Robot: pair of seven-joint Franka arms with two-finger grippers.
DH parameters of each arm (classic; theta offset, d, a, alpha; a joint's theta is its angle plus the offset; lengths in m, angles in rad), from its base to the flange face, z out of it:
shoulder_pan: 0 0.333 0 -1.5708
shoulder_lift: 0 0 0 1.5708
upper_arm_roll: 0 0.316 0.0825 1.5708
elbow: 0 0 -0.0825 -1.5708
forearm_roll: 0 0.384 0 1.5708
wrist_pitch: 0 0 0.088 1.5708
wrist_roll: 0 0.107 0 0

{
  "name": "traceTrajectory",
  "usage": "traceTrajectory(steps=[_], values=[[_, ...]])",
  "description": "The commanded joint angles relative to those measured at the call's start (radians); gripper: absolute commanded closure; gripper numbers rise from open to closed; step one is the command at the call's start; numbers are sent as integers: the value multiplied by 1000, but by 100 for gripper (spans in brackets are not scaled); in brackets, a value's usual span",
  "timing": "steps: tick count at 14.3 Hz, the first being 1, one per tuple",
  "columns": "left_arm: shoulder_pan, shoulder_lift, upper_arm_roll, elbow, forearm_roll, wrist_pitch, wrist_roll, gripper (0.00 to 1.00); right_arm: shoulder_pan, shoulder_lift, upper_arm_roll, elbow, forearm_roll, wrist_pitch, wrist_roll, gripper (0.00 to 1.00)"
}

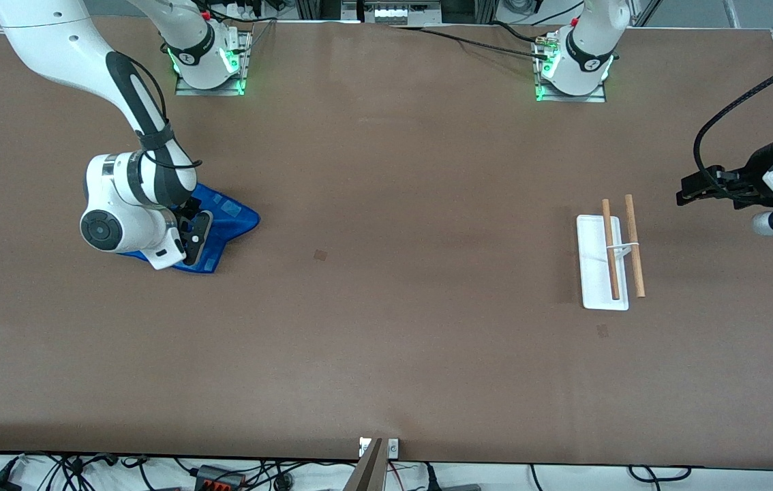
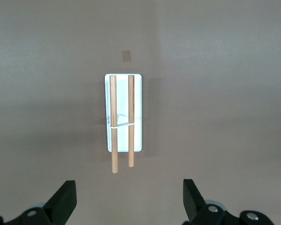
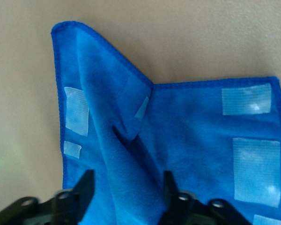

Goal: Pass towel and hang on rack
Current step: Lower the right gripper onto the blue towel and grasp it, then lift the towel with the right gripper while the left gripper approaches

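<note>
Right end effector (image 3: pixel 126 190) is closing on a towel (image 1: pixel 230 219) fold on the counter (image 1: pixel 386 354); left end effector (image 2: pixel 129 199) waits wide over the empty rack (image 1: pixel 604 259); handover and hanging remain.

rack (image 2: pixel 123 114) on table (image 2: pixel 225 93), jaws apart

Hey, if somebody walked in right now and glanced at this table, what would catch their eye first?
The bright blue towel at the right arm's end of the table, with the right gripper down on it and a raised fold of cloth between its fingers. Next, the rack with two wooden rods, standing toward the left arm's end. The left gripper waits open in the air beside it.
</note>
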Motion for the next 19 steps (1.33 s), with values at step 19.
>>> traceTrajectory(steps=[19], values=[[-10,36,-6,7,-5,-21,6,0,85,0,7,429,551,-282,-48,100]])
